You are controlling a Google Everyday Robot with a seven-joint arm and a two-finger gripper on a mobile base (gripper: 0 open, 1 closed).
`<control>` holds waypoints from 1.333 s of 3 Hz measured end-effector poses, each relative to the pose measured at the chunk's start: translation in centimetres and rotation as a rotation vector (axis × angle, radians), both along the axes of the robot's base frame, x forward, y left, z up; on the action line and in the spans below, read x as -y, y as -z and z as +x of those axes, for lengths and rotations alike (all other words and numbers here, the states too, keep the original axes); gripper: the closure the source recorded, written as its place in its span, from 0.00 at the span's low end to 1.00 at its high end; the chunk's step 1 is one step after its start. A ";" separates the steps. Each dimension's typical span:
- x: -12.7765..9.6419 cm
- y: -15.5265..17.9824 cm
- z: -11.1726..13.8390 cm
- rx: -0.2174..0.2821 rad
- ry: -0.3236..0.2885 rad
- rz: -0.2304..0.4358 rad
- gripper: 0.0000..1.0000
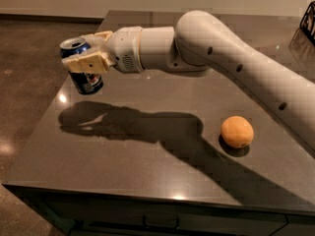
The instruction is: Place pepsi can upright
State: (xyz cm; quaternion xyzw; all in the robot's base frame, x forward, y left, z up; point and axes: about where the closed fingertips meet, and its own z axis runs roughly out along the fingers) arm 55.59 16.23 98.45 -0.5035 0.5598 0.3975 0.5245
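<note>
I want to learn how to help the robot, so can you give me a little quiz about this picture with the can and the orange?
1. True or false: the pincer, up near the left edge of the table, is shut on the can.
2. Where is the orange? A) in the pincer B) lying on the table, away from the can C) on top of the can
3. Fill in: the can's silver drinking end points ____.
Key: 1 true, the can hangs above the table; 2 B; 3 up, tilted slightly.
</note>
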 end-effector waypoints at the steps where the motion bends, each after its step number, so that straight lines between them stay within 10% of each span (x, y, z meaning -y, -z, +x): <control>1: -0.7 1.4 0.8 -0.005 0.004 0.001 1.00; 4: -2.2 4.3 2.1 -0.031 0.021 -0.003 1.00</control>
